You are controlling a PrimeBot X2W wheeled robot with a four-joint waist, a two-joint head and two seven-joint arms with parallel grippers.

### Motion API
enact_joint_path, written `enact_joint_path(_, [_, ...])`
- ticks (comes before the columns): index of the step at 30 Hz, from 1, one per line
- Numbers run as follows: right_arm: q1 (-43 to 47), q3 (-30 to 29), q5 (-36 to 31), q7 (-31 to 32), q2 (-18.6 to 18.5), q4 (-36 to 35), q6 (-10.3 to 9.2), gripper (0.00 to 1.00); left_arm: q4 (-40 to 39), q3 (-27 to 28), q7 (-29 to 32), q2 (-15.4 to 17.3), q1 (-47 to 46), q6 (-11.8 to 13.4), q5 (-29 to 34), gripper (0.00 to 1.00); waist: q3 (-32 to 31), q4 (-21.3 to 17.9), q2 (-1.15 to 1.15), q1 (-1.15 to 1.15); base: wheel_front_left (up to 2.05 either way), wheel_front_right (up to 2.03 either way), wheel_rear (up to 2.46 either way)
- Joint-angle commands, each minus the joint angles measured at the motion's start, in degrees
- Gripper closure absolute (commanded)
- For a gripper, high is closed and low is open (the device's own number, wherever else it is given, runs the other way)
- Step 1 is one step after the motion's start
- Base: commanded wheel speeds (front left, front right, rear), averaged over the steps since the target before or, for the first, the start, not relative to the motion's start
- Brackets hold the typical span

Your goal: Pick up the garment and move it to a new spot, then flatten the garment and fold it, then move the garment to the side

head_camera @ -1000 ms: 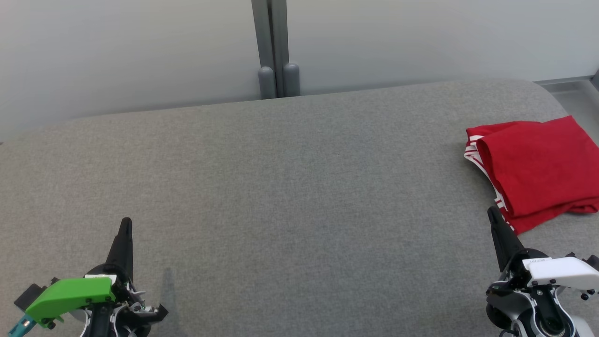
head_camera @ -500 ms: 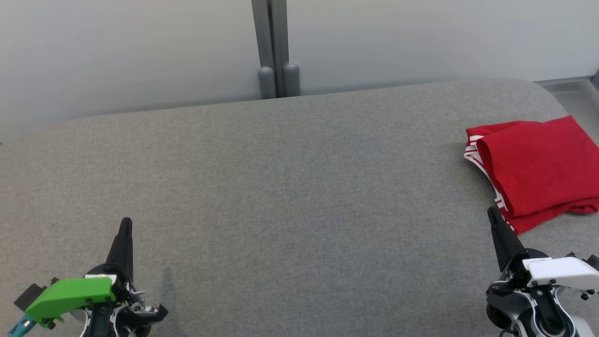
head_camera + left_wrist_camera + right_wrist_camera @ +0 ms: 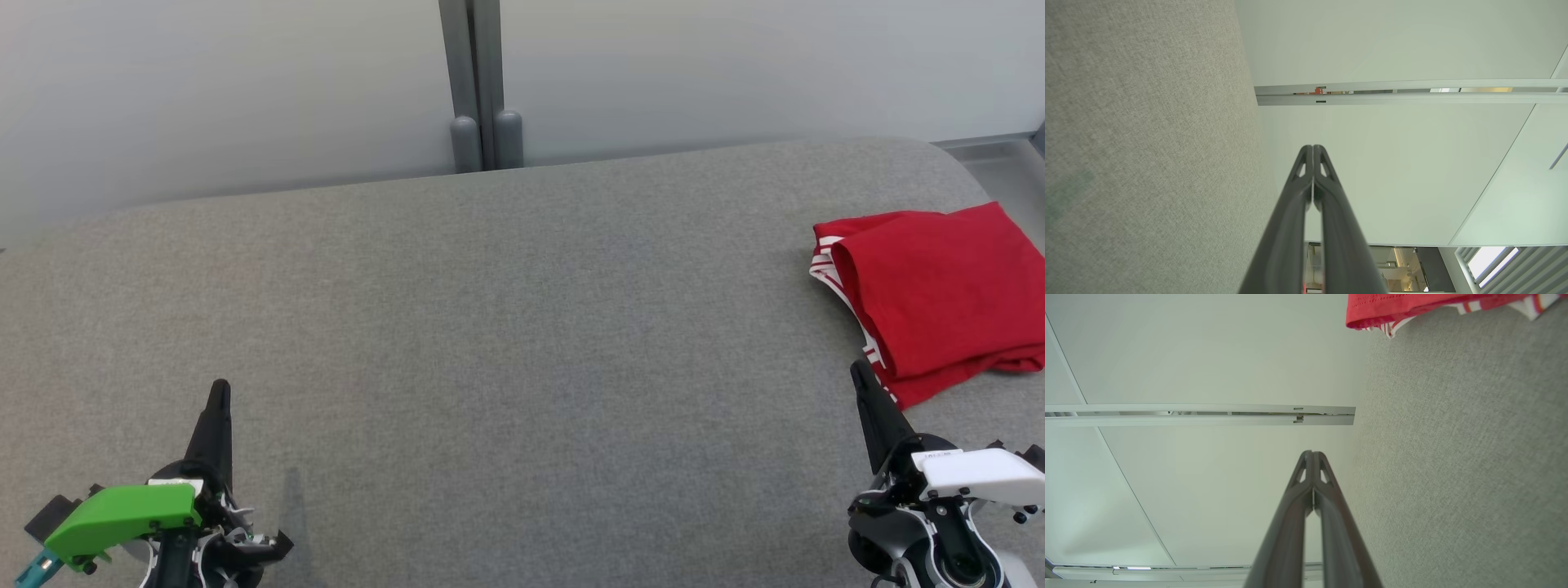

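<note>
The red garment lies as a rough, folded bundle on the grey cloth-covered table, just ahead of the right claw and slightly to its outer side. Its striped white-and-red hem is the part nearest the claw's tip. From the left claw it is well apart, far across to that claw's right. Both claws are closed tip to tip and hold nothing. The right wrist view shows the same hem hanging a little off the layer beneath it. It looks like thin knit cloth: light, limp, with no stiffness of its own. Lifted from one point it would likely sag and let its layers slide open. The table's fabric probably grips it, so dragging would bunch it rather than slide it. The best hold seems to be the near striped edge, pinched through all the layers at once, where the fold stands proud enough for a finger to get under. For flattening, each claw would better take a separate corner.
</note>
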Motion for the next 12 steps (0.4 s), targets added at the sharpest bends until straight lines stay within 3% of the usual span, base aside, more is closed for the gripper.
enact_joint_path(1, [-0.5,-0.1,0.2,0.2,-0.3,-0.2,0.0,1.0,-0.1,0.1,0.2,0.4,-0.7,-0.3,-0.2,1.0,0.0,0.0,0.0,0.0,0.0,0.0,0.0])
enact_joint_path(12, [-0.5,-0.1,0.2,0.2,-0.3,-0.2,0.0,1.0,-0.1,0.1,0.2,0.4,-0.7,-0.3,-0.2,1.0,0.0,0.0,0.0,0.0,0.0,0.0,0.0])
